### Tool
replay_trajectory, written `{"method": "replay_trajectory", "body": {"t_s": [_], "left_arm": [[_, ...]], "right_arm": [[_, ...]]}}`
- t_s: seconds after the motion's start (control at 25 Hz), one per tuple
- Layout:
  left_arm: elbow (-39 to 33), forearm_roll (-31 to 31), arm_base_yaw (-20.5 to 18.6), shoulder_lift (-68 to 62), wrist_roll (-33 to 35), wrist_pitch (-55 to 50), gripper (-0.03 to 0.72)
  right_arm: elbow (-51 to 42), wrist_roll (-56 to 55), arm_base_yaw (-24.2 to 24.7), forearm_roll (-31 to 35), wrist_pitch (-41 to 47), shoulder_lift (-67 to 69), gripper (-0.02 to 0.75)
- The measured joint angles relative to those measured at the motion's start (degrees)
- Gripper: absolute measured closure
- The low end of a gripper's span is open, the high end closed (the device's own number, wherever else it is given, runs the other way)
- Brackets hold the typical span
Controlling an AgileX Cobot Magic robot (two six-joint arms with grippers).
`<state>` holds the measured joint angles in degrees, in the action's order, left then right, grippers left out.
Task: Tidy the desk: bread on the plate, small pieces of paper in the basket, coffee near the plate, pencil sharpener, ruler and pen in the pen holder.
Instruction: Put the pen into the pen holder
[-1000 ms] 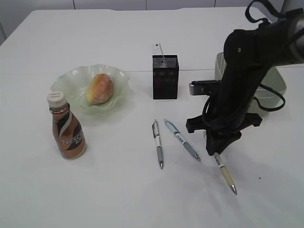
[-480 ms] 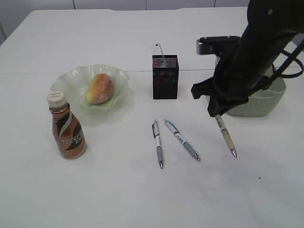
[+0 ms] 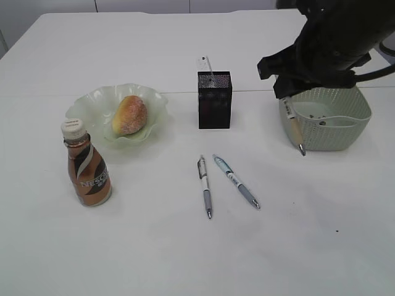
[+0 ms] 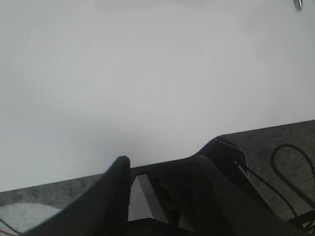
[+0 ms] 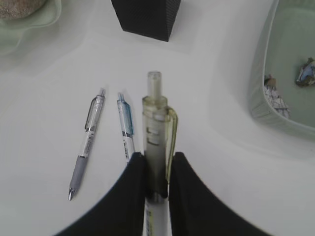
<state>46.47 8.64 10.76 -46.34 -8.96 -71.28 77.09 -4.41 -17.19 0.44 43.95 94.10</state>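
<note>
Hanging above the table, a yellowish pen (image 3: 292,125) is clamped between the right gripper (image 5: 156,179) fingers, tip down, just in front of the basket (image 3: 345,132) with paper scraps inside. Two more pens (image 3: 205,185) are left lying on the table (image 3: 154,246) before the pen holder (image 3: 215,100). Bread (image 3: 129,115) is seen on the plate (image 3: 92,102), coffee (image 3: 87,163) beside it. Left gripper (image 4: 162,172): partly open.

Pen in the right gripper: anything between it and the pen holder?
Nothing visible. The pen hangs from the right gripper in front of the basket; the pen holder stands to its left across bare table.
</note>
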Motion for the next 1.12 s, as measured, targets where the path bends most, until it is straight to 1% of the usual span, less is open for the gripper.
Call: {"method": "replay_trajectory", "body": {"t_s": [0.24, 0.68, 1.12], "left_arm": [[0.0, 1.11, 0.0, 0.0, 0.0, 0.0, 0.381], [0.0, 1.58, 0.0, 0.0, 0.0, 0.0, 0.381], [0.0, 1.7, 0.0, 0.0, 0.0, 0.0, 0.381]], "right_arm": [[-0.11, 0.12, 0.0, -2.22, -5.41, -0.24, 0.638], [-0.11, 0.12, 0.0, -3.35, -16.41, -0.24, 0.638], [-0.11, 0.24, 0.0, -4.51, -38.56, 2.44, 0.638]]}}
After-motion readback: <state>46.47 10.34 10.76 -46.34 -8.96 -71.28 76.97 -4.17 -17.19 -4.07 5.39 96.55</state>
